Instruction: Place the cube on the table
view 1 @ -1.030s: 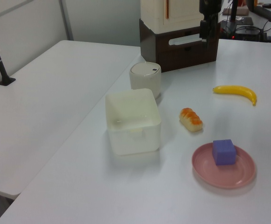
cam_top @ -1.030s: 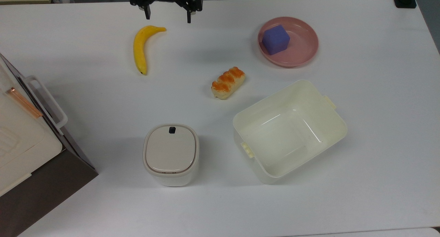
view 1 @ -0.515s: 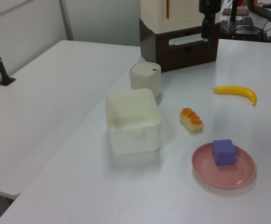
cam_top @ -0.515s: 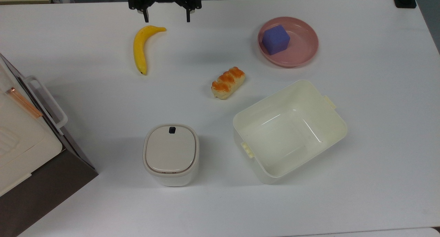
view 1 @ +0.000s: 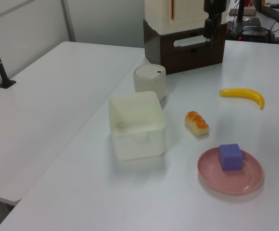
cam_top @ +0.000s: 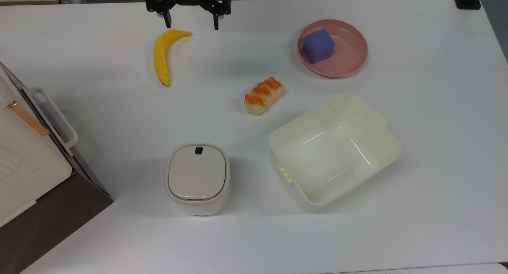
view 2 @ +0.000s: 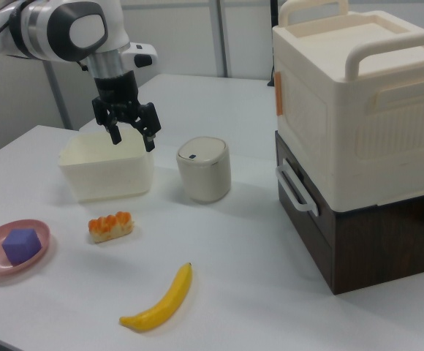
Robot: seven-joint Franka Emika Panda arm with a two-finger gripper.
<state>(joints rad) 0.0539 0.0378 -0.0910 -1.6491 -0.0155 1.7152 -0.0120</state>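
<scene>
cube sits on the pink plate, toward the top view's left of the dish, one corner turned toward the rim; not on the table yet, so task not started by the look of it; gripper hangs above the far edge of the table, just beside the banana stem end in the top view, well apart from the cube; fingers spread wide, nothing between them, clear in the right view too.

handling guess: matte, soft-edged block, reads as foam or light plastic; probably light and a bit squashy, not slippery, not fragile; flat parallel side faces are the obvious hold; come down from above, rotate wrist to match the cube's skew so pads land on two opposite faces, not corners; grip mid-height or higher so fingertips clear the plate rim; plate is shallow and light-looking, may slide or tip if a finger catches it.

drop zone: bare table between plate and bread roll, clear of the cream tub.
</scene>
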